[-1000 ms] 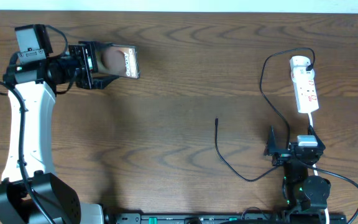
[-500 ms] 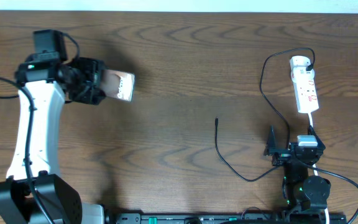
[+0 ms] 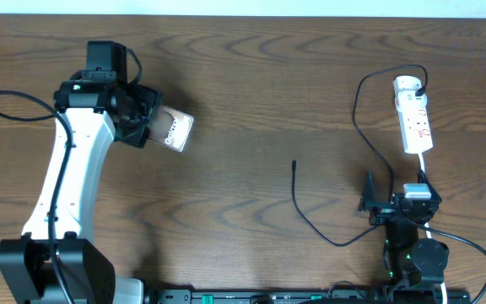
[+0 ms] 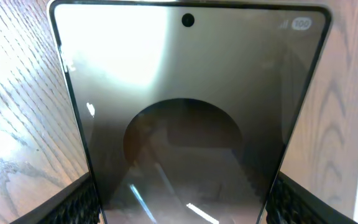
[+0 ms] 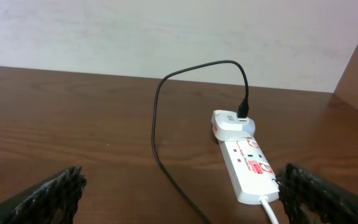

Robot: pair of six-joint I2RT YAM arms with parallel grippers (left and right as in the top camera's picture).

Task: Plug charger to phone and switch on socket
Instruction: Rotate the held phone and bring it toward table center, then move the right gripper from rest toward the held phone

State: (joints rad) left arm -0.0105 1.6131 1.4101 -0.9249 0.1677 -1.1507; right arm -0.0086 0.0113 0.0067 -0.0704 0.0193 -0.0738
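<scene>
Phone [image 4: 185, 124] front glass: left wrist and overhead

The dark, wood-grained tabletop [image 3: 251, 101] carries a white socket [image 3: 415, 118] near its far right corner. The black charger [image 3: 294, 166] cable trails from it toward the centre.

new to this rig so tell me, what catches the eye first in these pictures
The phone stands out first, clamped in the left gripper at the upper left of the table and filling the left wrist view. Next is the white socket at the far right, with the charger trailing from it to a loose tip near the middle. The right gripper sits open near the socket.
</scene>
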